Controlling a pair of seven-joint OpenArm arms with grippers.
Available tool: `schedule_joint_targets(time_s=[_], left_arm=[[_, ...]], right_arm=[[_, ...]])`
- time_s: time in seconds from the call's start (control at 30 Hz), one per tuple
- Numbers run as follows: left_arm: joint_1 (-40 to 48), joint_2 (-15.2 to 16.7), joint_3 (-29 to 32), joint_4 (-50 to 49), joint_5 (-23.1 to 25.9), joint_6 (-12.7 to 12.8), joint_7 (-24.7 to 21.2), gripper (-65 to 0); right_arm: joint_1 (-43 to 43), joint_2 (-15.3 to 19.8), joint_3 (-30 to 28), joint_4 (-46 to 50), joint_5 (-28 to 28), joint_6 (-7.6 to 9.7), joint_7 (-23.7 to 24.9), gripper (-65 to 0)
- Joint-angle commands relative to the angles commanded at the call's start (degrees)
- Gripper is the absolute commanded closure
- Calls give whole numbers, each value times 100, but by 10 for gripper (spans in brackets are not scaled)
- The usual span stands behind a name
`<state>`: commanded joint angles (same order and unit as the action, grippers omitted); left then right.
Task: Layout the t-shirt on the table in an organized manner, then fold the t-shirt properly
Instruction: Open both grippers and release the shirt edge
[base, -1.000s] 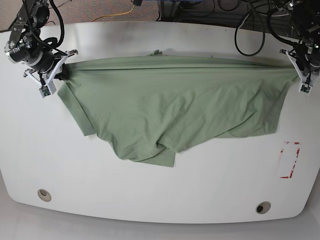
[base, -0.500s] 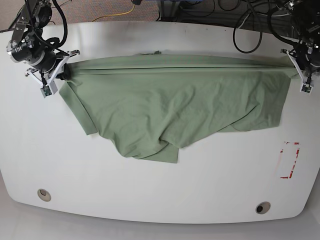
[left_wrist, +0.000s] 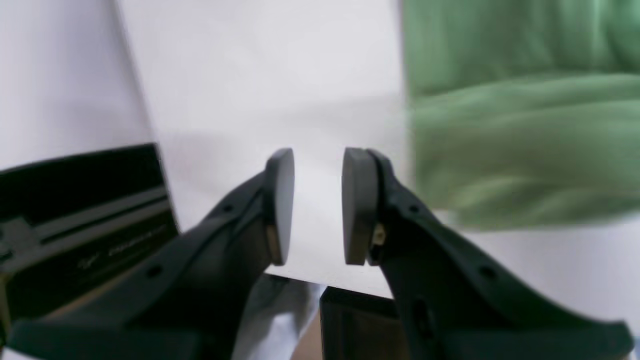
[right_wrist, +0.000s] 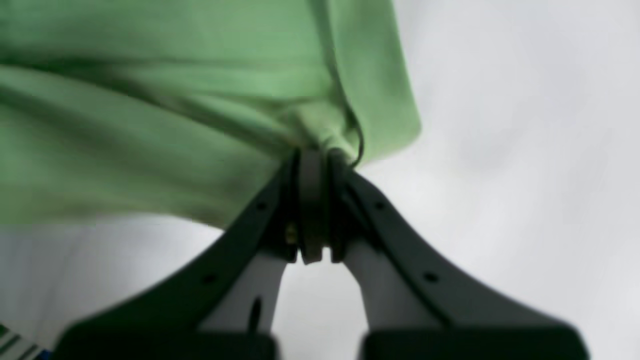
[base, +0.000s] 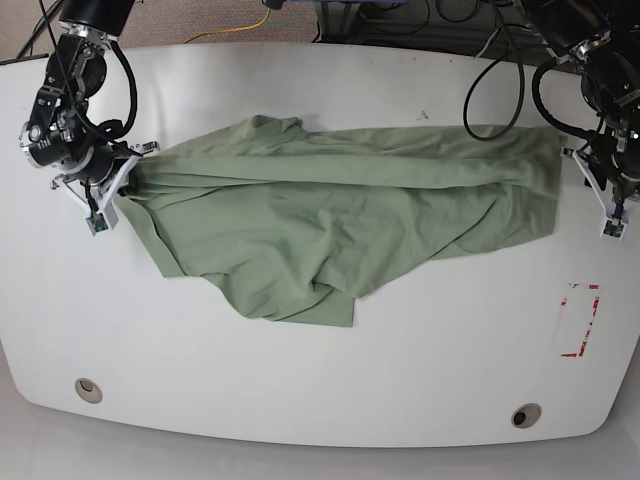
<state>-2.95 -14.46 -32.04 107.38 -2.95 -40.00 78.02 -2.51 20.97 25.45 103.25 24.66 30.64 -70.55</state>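
The pale green t-shirt (base: 330, 220) lies spread and wrinkled across the middle of the white table (base: 300, 390), its top edge slack and its lower hem bunched toward the front. In the base view my right gripper (base: 128, 178) is at the shirt's left end; the right wrist view shows this gripper (right_wrist: 312, 160) shut on a gathered fold of the t-shirt (right_wrist: 200, 100). At the shirt's right end, my left gripper (base: 588, 175) stands just beside the cloth. The left wrist view shows it (left_wrist: 318, 160) open with nothing between its pads, the t-shirt (left_wrist: 520, 125) off to one side.
A red tape rectangle (base: 580, 320) marks the table's right front. Two round grommet holes (base: 88, 389) (base: 525, 414) sit near the front edge. Black cables (base: 500, 60) hang behind the back edge on the right.
My left gripper has opened and let go of the shirt's right corner, then drawn toward the front. The taut top edge has gone slack. My right gripper has moved slightly forward, still holding.
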Motion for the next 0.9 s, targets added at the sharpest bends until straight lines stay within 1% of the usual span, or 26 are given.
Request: schedule_joint_targets(time_s=[0.07,0.13,0.23,0.27,0.33,0.37,0.43,0.47,0.5,0.53,0.67,0.77,0.87,0.9], left_arm=[[-132,0,26,-185,0,0,0,-154],[-281,0,35,-369,0,0,-26,-154],[-457,0,44,-607,0,0,-229,-154],[-501,0,53,-703,0,0,-369,-156],[-536,0,53,-782,0,0,-457,-156],[-545,0,53,-844,0,0,-510,-156],[-554,0,53,-914,0,0,-554,-157],[-554,0,53,-923,0,0,-563,-157],[-554,0,53,-923,0,0,-563,-157],[-554,0,62,-923,0,0,-563,-158],[-510,0,44,-914,-18,0,-563,-158],[-475,0,18,-879,-26,0,-563,-158],[-273,0,26,-870,-35,0,-571,-158],[-246,0,26,-835,-35,0,-571,-158]], right_arm=[[246,-79,-114,-229,0,0,9,-2],[457,-79,-202,-422,-9,-9,9,-6],[774,-97,-273,-703,-9,-9,79,-40],[888,-105,-308,-826,-9,-9,141,-71],[1002,-105,-352,-932,-9,-9,176,-117],[1073,-105,-387,-1020,-9,-9,193,-155],[1204,-114,-431,-1134,-9,-18,211,-217],[1257,-114,-466,-1187,-9,-18,211,-263],[1275,-105,-475,-1187,-9,-18,211,-282],[1301,-97,-501,-1169,-9,-18,211,-331],[1266,-79,-475,-923,0,-18,211,-461],[1169,-70,-466,-607,0,-18,202,-530],[985,-44,-448,-202,0,-9,193,-577],[923,-35,-448,-97,0,0,185,-583]])
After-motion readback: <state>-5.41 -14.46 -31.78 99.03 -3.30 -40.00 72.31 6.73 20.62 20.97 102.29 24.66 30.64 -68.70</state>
